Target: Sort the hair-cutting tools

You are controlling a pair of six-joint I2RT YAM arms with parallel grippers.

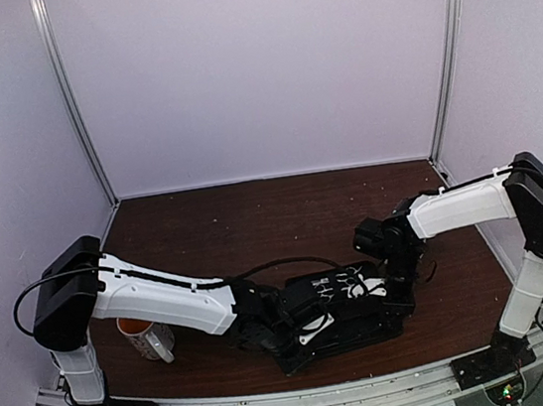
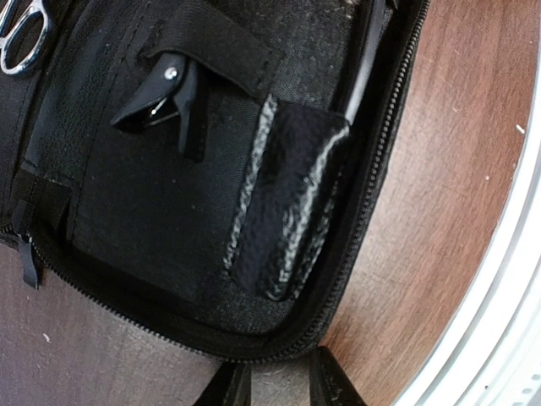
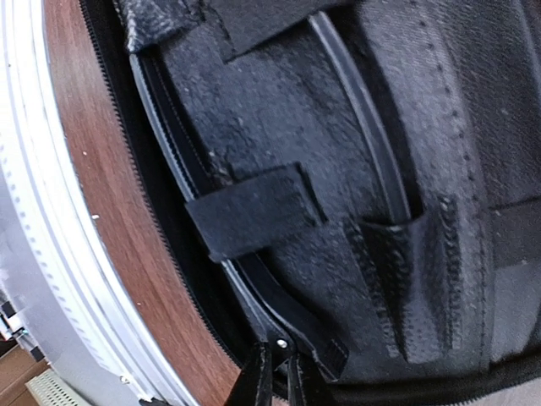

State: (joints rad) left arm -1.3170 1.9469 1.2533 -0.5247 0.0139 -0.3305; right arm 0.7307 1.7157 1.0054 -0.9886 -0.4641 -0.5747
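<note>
Brown surface, black case between both arms. Left view: one hair clip sits strapped inside; left pincer parted, grip unclear. Right view: right pincer nearly shut but opening at a second clip, at its hinged end; light, stiff, slick, I'd guess.

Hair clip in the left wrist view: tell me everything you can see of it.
The hair clip is matte black and looks like plastic, with a small silver rivet at its hinge. Its two pinch levers splay apart toward the lower left. The rest runs up and right under a black fabric strap sewn to the open case's lining, so its front end is hidden. It lies flat against that lining, left of a textured black pocket. Nothing else touches it.
</note>
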